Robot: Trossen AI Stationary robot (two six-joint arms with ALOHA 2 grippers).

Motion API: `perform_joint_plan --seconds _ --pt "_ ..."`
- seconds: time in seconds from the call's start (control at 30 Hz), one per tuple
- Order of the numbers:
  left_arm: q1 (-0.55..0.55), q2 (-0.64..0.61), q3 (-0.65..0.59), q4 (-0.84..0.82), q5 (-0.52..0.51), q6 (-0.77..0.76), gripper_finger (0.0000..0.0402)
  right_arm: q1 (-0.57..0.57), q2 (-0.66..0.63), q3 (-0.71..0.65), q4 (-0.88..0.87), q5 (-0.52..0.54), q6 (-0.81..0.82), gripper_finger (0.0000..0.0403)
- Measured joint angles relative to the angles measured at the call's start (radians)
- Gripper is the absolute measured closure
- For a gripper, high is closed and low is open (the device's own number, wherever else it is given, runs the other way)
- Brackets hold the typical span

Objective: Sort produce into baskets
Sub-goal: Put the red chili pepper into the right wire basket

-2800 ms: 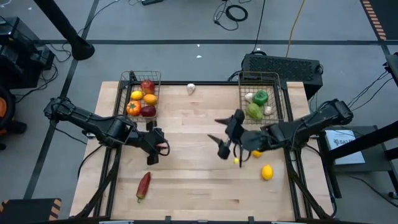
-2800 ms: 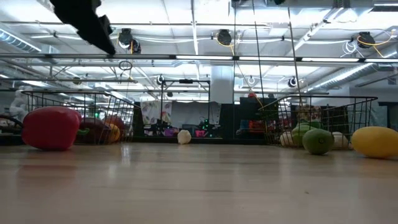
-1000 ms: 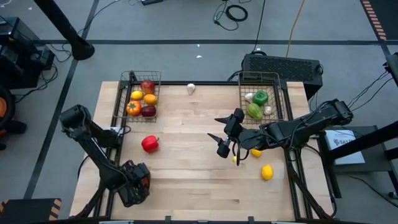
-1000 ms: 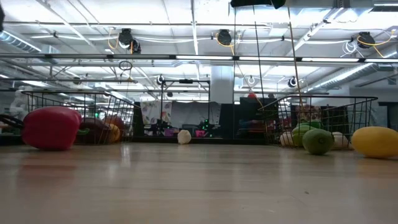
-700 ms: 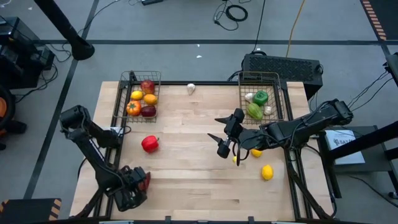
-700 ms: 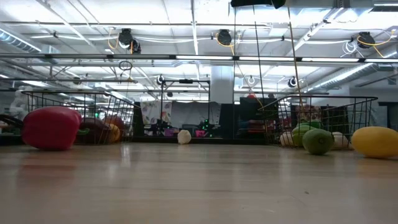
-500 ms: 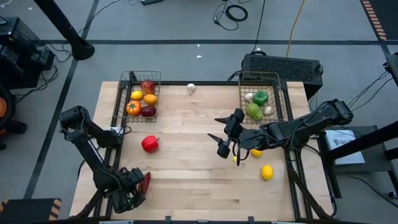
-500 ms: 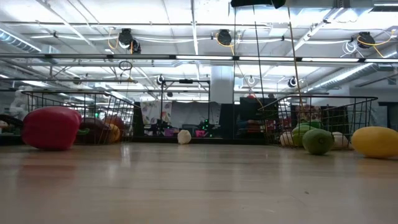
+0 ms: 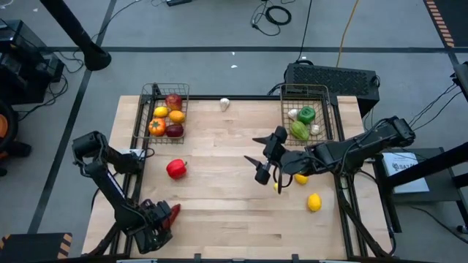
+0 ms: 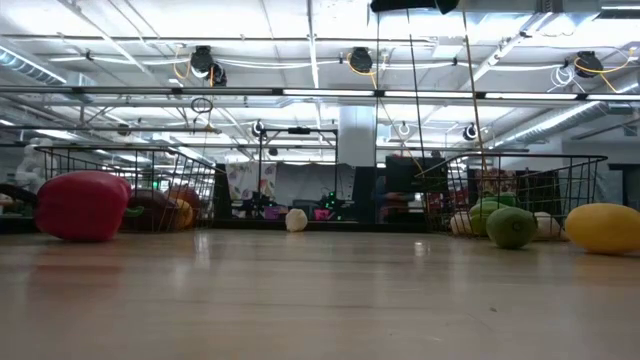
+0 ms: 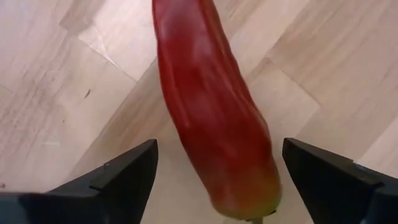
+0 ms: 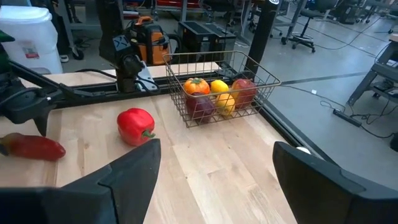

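A long red chili (image 11: 211, 118) lies flat on the wood near the table's near-left corner (image 9: 172, 213). My left gripper (image 9: 162, 221) is open, one finger on each side of the chili's stalk end, apart from it. A red pepper (image 9: 175, 169) sits on the table in front of the left basket (image 9: 150, 93), which holds an apple, lemons and oranges. The right basket (image 9: 327, 109) holds green peppers and garlic. My right gripper (image 9: 256, 152) hangs open above the table's middle, holding nothing.
A garlic (image 9: 224, 104) lies at the far edge between the baskets. A lemon (image 9: 314, 202) lies near the right edge, and another yellow piece (image 9: 300, 179) lies under my right arm. The low view shows a green piece (image 10: 511, 227) beside the lemon (image 10: 603, 227).
My left gripper has moved well toward the table's near edge and down to the chili, so that less of the chili shows in the high view. The chili has shifted a little.
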Motion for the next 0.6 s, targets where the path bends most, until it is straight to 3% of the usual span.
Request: perform_joint_plan --seconds 0.33,0.6 --pt "0.002 0.0 0.0 -0.002 0.049 0.099 0.0135 -0.005 0.0 0.0 0.0 0.0 0.0 0.0102" --pt "0.03 0.0 0.0 -0.034 0.025 0.182 0.0153 -0.005 0.0 0.0 0.0 0.0 0.0 0.0102"
